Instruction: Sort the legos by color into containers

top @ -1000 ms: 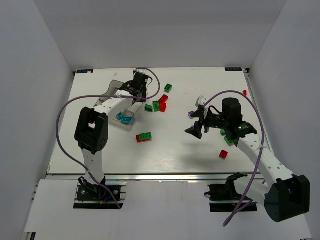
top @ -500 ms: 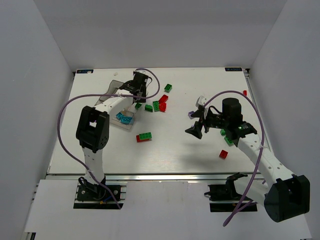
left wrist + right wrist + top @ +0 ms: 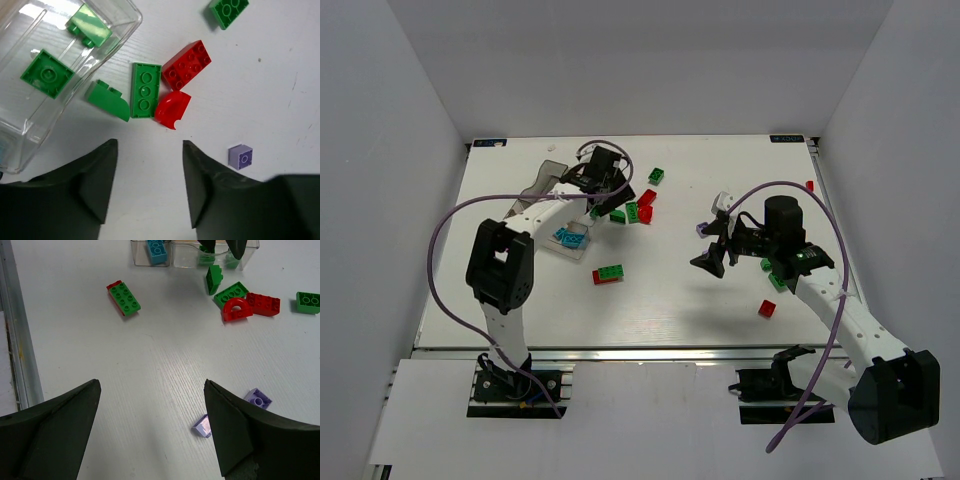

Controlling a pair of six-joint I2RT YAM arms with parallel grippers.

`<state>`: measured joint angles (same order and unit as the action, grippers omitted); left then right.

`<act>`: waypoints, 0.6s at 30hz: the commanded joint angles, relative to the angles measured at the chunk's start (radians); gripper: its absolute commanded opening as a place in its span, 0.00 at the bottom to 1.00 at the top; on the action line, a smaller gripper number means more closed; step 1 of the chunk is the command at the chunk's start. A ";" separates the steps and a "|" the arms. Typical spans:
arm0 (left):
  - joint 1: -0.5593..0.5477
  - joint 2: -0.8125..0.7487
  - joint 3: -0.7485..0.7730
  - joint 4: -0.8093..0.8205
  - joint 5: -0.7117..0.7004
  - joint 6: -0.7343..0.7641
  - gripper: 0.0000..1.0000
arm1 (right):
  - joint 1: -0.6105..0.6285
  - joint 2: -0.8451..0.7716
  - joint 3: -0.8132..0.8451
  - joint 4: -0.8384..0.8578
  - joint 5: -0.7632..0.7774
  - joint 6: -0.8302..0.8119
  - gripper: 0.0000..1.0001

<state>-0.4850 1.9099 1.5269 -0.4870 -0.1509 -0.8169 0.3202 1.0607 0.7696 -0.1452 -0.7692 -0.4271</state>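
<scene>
Green legos (image 3: 47,74) in clear containers (image 3: 134,20) | left hand (image 3: 149,152) spread

Glossy plastic bricks (image 3: 187,65) — clear shiny tray (image 3: 132,12) — matt white table (image 3: 280,90).

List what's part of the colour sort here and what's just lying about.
Part of the job:
- clear tray
- green bricks, loose and in the tray
- red bricks
- cyan bricks, in the tray
- light purple bricks
- green-on-red stack

Lying about:
- purple cables
- metal rail along the table edge
- corner labels
</scene>
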 commanded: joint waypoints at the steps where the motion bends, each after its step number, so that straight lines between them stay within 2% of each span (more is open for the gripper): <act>1: -0.021 -0.002 0.045 -0.051 -0.082 -0.252 0.67 | -0.006 -0.015 -0.007 0.036 -0.013 -0.010 0.89; 2: -0.021 0.001 0.047 -0.053 -0.101 -0.267 0.81 | -0.004 -0.013 -0.006 0.035 -0.015 -0.010 0.89; 3: -0.032 0.006 0.049 -0.051 -0.117 -0.290 0.82 | -0.004 -0.013 -0.007 0.035 -0.015 -0.010 0.89; 7: -0.032 0.026 0.032 -0.030 -0.150 -0.396 0.82 | -0.006 -0.016 -0.007 0.035 -0.015 -0.013 0.89; 10: -0.032 0.067 0.055 -0.074 -0.180 -0.453 0.81 | -0.007 -0.018 -0.006 0.033 -0.015 -0.013 0.89; 18: -0.032 0.136 0.085 -0.099 -0.259 -0.485 0.75 | -0.010 -0.025 -0.006 0.030 -0.012 -0.018 0.89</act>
<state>-0.5163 2.0563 1.5845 -0.5751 -0.3523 -1.2636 0.3164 1.0599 0.7696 -0.1455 -0.7689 -0.4297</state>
